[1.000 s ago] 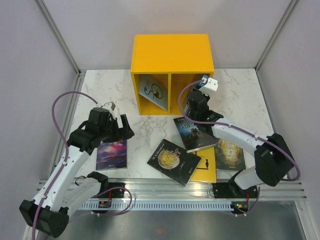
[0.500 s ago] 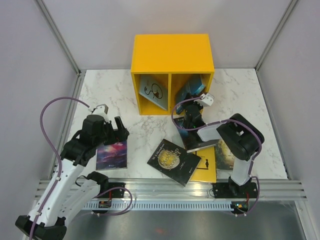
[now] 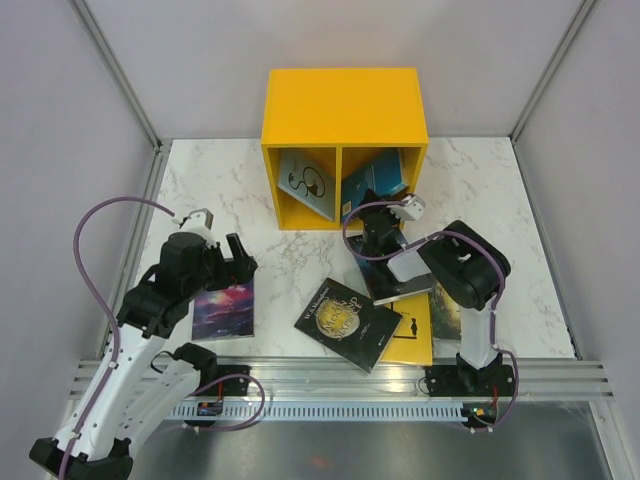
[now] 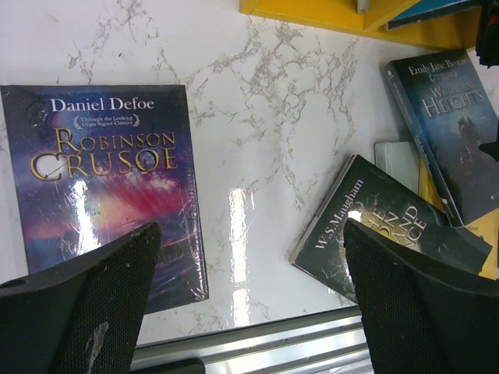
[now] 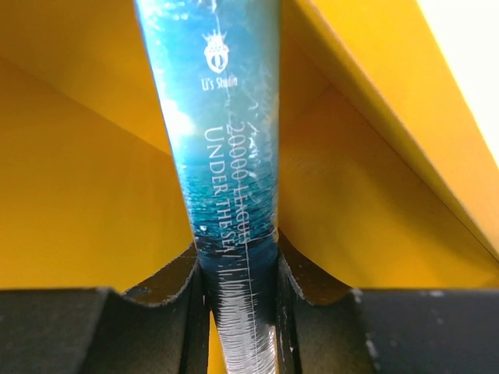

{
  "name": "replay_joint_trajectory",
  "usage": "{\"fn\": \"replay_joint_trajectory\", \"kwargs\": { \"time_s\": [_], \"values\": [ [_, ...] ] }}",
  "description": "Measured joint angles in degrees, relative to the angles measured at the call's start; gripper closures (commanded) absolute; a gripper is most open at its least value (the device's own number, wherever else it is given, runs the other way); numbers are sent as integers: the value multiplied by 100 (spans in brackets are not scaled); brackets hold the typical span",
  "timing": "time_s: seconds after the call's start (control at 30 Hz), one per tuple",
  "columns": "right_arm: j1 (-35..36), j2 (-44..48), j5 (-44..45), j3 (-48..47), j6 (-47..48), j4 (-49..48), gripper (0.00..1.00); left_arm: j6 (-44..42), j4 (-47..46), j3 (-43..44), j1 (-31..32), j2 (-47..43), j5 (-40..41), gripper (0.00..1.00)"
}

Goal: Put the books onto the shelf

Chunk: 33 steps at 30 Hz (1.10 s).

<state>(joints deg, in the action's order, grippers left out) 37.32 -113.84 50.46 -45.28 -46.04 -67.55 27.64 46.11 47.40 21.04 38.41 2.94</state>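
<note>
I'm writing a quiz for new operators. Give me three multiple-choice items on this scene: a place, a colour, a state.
1. Where is the light blue book? A) left compartment of the shelf B) right compartment C) on top of the shelf
2. What colour is the held book in the right gripper? A) yellow B) teal C) purple
3. How is the left gripper? A) open, empty B) shut on a book C) shut on the shelf
Answers: 1 A, it leans in the left compartment; 2 B, the jaws pinch a teal spine; 3 A, its fingers stand wide apart above the Robinson Crusoe book.
</note>
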Motion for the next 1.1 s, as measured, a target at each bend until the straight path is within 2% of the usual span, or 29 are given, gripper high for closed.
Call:
{"fn": "replay_joint_trajectory", "kwargs": {
  "time_s": [0.23, 0.4, 0.47, 0.5, 0.6, 0.7, 0.9, 1.1],
  "values": [
    [-94, -52, 170, -857, -238, 1327, 100, 0, 0, 0, 0, -170, 2, 0],
    [-125, -155, 278, -1204, -332, 1735, 99, 0, 0, -2, 0, -352, 9, 0],
    [-122, -177, 332, -1325, -389, 1912, 91, 0, -4, -2, 0, -382, 11, 0],
    [-125, -195, 348, -1399, -431, 2037, 76, 0, -7, -2, 0, -376, 11, 0],
    [-155, -229, 319, -1646, -603, 2455, 46, 0, -7, -2, 0, -297, 11, 0],
    [-177, -221, 35, -1700, -686, 3032, 33, 0, -4, -2, 0, -227, 11, 0],
    [-133, 94, -769, -1132, -778, 3499, 27, 0, -4, -2, 0, -216, 24, 0],
    [11, 1320, -789, -146, -612, 4065, 26, 70, -151, -63, 0, -140, -87, 0]
  ]
}}
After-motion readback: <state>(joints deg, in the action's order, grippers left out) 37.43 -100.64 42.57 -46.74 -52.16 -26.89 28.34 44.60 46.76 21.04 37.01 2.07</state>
